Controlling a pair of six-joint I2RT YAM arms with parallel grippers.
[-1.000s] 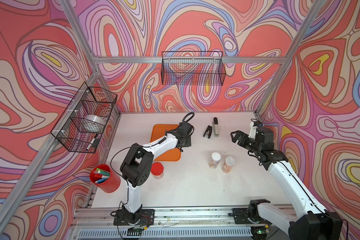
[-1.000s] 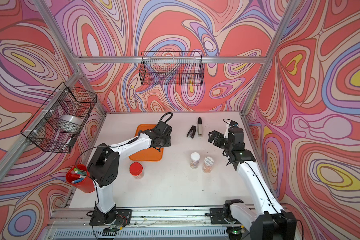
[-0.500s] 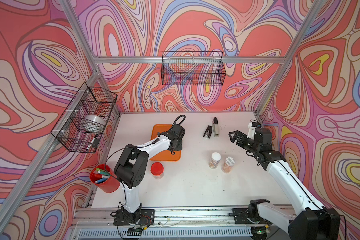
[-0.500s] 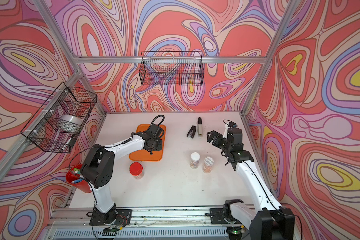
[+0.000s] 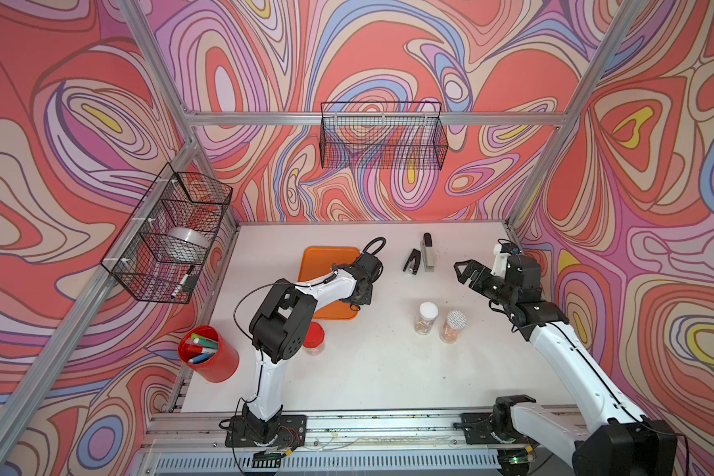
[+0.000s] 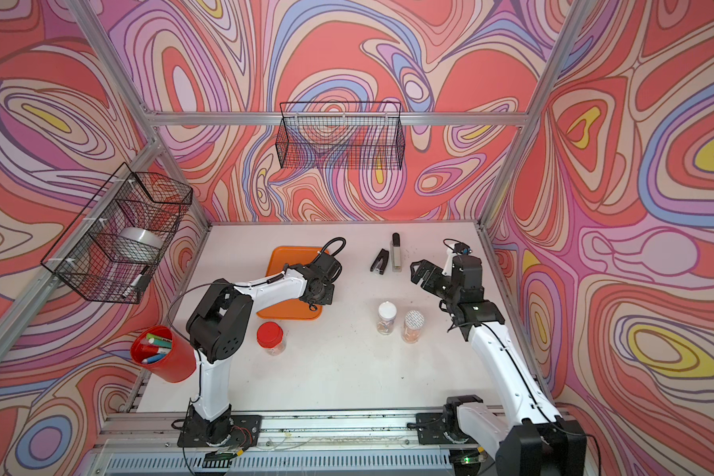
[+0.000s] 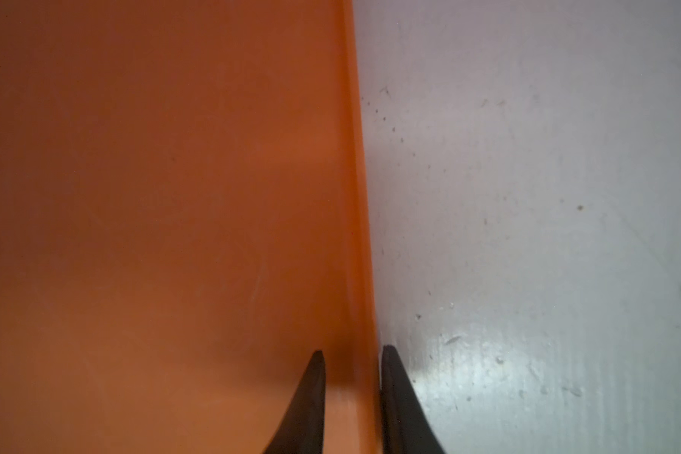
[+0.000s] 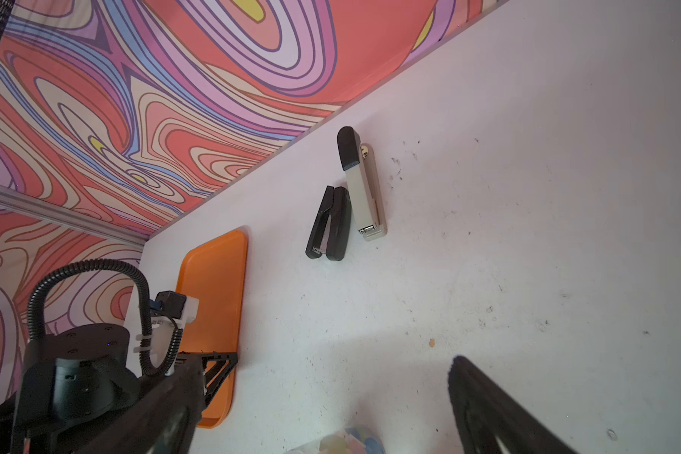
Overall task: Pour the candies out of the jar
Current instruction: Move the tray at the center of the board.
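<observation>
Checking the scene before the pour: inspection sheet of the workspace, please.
Surface: white table, speckled; nothing spilled.
Job's things: red-lidded jar, white-lidded jar and patterned-lid jar upright, lids on, candies inside; orange tray bare where visible.
Clutter: black stapler, beige stapler, red cup of markers.
Grippers: left gripper closing on the orange tray's rim; right gripper open, empty, above the table.
Cables: black hose loops at the left wrist.
Surroundings: left-wall basket holds a roll and a marker; back-wall basket, nothing seen.

tray (image 5: 322,263) left of the white-lidded and patterned-lid jars (image 5: 426,319), staplers (image 5: 428,257) behind them.
</observation>
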